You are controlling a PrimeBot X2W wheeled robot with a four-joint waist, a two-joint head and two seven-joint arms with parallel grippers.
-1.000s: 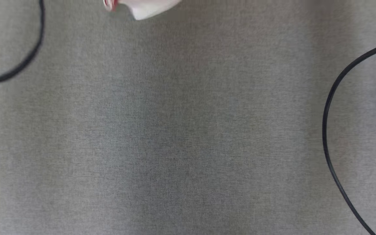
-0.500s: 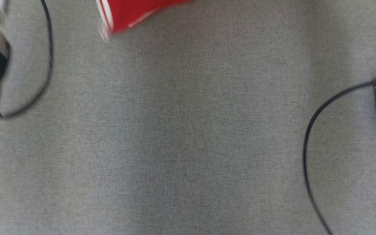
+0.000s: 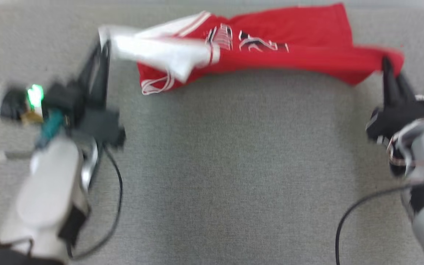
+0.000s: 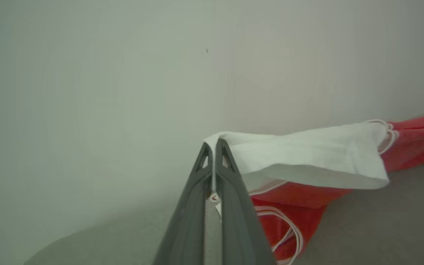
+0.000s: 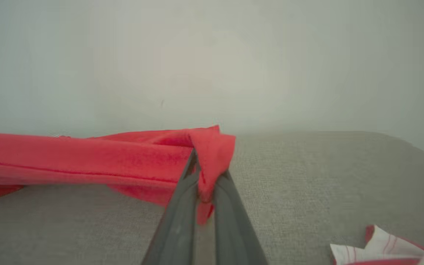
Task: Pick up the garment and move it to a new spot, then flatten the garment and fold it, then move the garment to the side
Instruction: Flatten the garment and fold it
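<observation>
Holding red garment [image 3: 289,55] taut between my 2 hands at far side of counter [image 3: 212,165]: left hand [image 3: 103,46] pinched tight on white corner, right hand [image 3: 387,64] clamped on red corner. Flatten step, I judge. Next: lower evenly, keep tension.

One garment [image 3: 307,33]: red jersey, white striped trim, two white sleeves, black-and-white lettering. Stretched lengthwise along the far edge of the grey surface [image 3: 212,165]; white end left, red end right, twisted.
</observation>
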